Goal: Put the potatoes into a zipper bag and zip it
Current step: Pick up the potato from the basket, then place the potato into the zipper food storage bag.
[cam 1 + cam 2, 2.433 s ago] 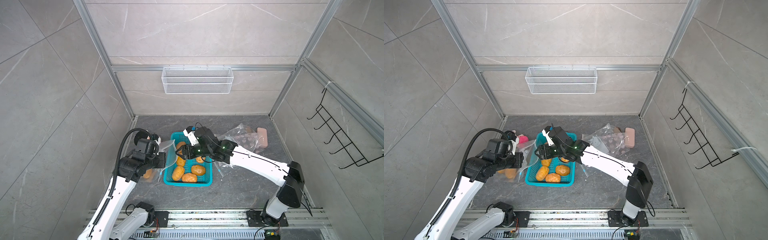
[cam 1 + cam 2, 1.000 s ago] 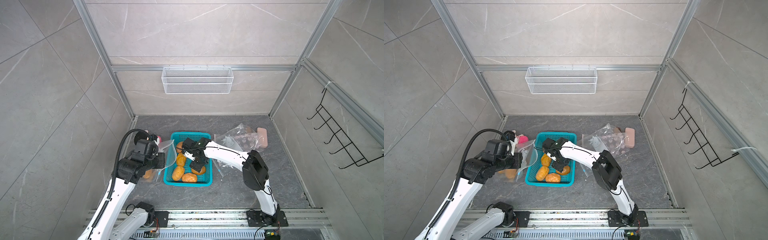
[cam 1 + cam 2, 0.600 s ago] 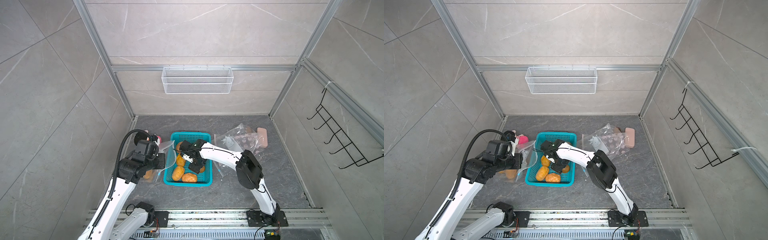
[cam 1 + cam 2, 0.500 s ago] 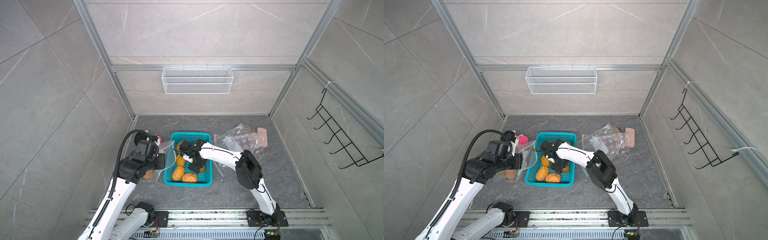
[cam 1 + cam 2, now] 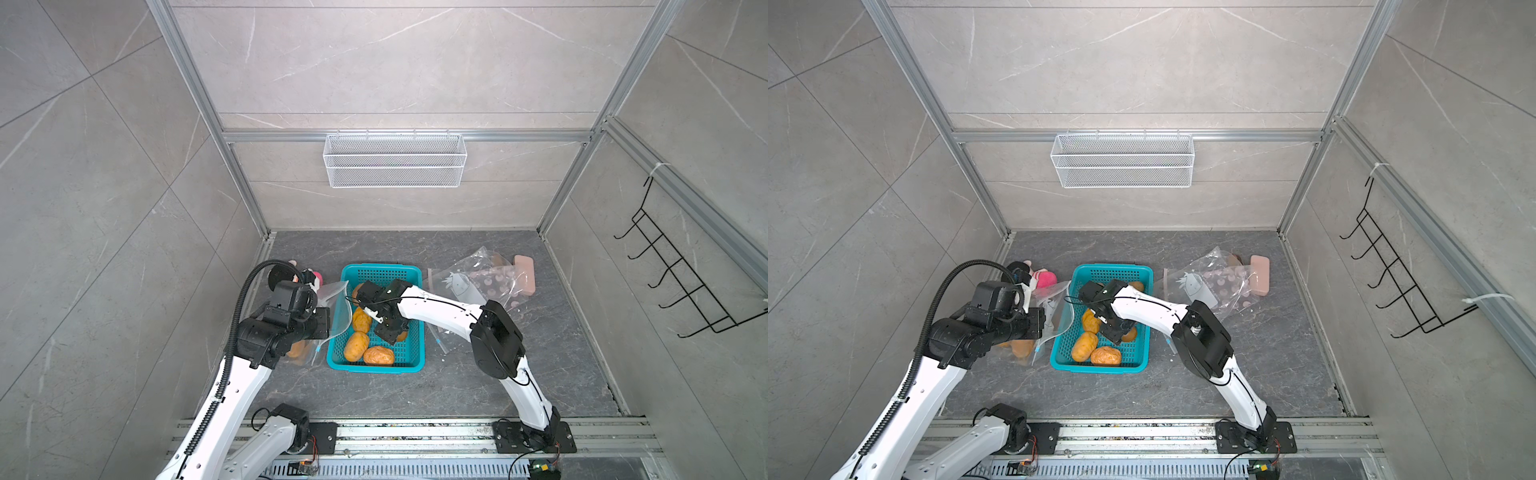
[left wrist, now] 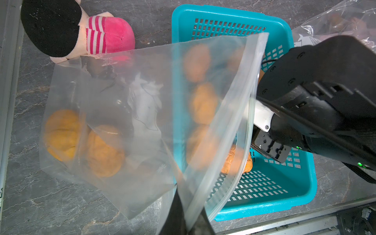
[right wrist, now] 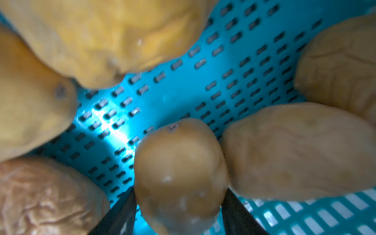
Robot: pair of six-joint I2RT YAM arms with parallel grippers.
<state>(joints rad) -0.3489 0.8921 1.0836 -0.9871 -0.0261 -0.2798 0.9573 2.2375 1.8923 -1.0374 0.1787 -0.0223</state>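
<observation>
We find both top views bright and evenly lit, shadows on the floor (image 5: 415,395) faint and soft, perspective splayed toward the edges. Right wrist view: the potatoes (image 7: 181,173) lie too close to the lens — heavily out of focus — with glare on the basket (image 7: 114,126) bottom. Left wrist view: the zipper bag (image 6: 142,122) hazes what lies behind it, perhaps with slight motion blur.
</observation>
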